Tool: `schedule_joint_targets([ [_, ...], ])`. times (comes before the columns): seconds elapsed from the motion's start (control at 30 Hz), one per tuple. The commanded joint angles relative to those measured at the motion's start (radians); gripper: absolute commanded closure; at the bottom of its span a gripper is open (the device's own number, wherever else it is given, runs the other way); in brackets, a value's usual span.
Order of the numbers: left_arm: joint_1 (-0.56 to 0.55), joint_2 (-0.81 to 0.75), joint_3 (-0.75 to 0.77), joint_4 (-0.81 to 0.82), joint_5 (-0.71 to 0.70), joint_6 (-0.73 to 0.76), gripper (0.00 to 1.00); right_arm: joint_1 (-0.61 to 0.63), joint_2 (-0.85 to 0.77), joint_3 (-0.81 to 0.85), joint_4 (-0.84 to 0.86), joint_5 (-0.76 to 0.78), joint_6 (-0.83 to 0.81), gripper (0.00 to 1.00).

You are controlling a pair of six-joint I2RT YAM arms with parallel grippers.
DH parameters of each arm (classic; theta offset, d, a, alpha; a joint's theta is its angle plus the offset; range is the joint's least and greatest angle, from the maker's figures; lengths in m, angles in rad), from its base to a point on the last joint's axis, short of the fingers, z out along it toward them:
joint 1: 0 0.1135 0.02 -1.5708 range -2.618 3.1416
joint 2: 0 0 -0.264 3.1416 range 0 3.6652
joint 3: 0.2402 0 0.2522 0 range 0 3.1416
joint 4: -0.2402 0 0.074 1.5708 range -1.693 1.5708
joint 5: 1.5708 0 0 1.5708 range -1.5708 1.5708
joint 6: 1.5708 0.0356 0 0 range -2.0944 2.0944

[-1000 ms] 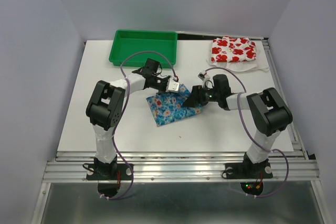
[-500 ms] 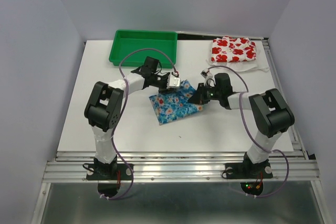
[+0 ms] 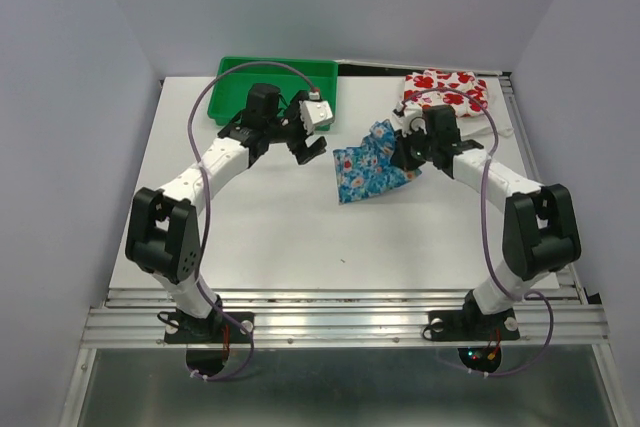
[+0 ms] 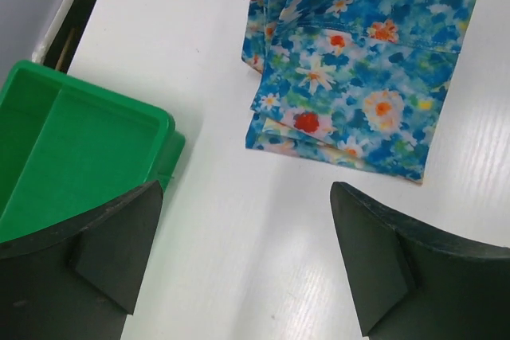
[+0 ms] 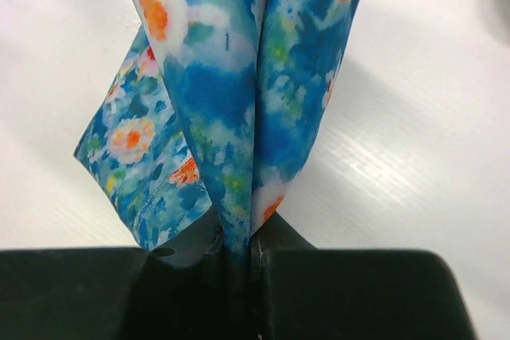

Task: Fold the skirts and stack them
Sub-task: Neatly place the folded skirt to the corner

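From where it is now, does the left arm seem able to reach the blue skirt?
Probably yes. The left gripper is open and empty, just left of the blue skirt, with only bare table between them. The right gripper is shut on the skirt's right side, so its left edge looks free.

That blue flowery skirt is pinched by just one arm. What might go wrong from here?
The right gripper pinches the blue skirt at one bunched edge only, so its folded layers may fall open. Its far end seems to rest on the table, so moving it might drag and crumple it. Setting it on the white skirt could rumple that one too.
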State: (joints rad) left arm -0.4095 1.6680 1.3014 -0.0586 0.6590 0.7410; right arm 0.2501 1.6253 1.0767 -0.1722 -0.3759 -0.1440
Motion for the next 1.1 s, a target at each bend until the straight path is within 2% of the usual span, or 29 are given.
schedule_joint_targets([
  [0.0,0.0,-0.103,-0.027,-0.03,-0.052,-0.216,0.01,-0.028,0.048,0.149,-0.055,0.084,-0.135,0.99],
  [0.3,0.0,-0.235,-0.178,-0.029,-0.015,-0.285,0.01,-0.097,0.297,0.552,-0.159,0.094,-0.21,0.99],
  [0.73,0.0,-0.281,-0.289,0.014,0.008,-0.338,0.01,-0.146,0.484,0.888,-0.167,0.031,-0.181,0.99],
  [1.07,0.0,-0.281,-0.31,0.032,0.011,-0.353,0.01,-0.195,0.545,1.086,-0.21,-0.004,-0.163,0.99],
])
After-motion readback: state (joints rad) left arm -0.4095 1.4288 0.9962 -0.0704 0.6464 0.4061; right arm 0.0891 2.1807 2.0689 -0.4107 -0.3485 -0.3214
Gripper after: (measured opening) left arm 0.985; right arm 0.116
